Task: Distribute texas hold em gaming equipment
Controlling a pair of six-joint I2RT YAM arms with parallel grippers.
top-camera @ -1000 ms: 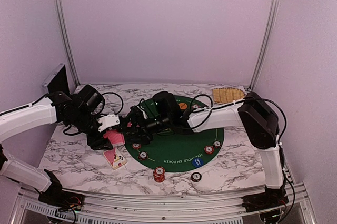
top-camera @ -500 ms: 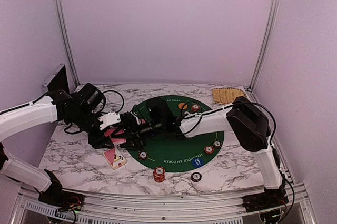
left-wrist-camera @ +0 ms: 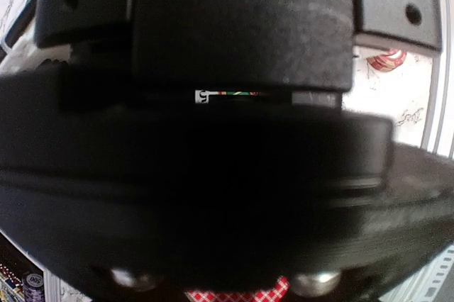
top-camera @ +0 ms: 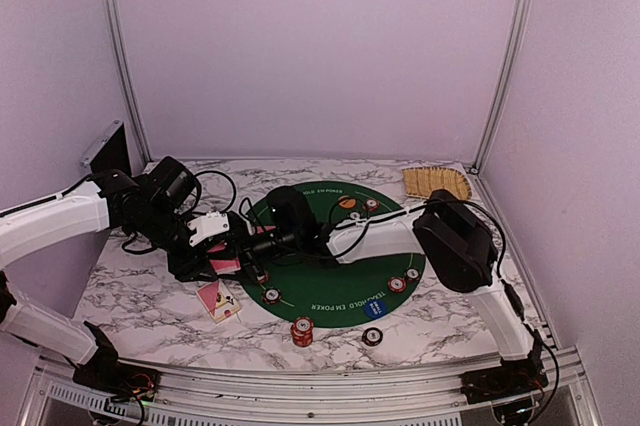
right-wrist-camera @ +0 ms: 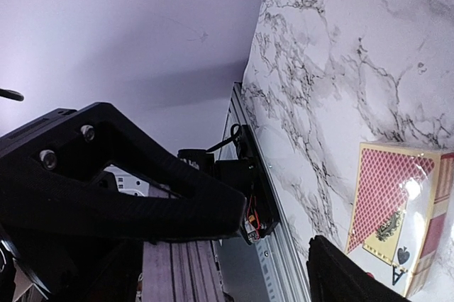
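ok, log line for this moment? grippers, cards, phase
left gripper: shut on playing cards | right gripper: open, beside cards, no grip seen | card box: lying on table | phase: likely card handover

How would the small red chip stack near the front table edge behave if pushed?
The chip stack stands several chips high on the smooth marble table, so a sideways push would probably shear or topple it. Being round, freed chips might roll toward the edge.
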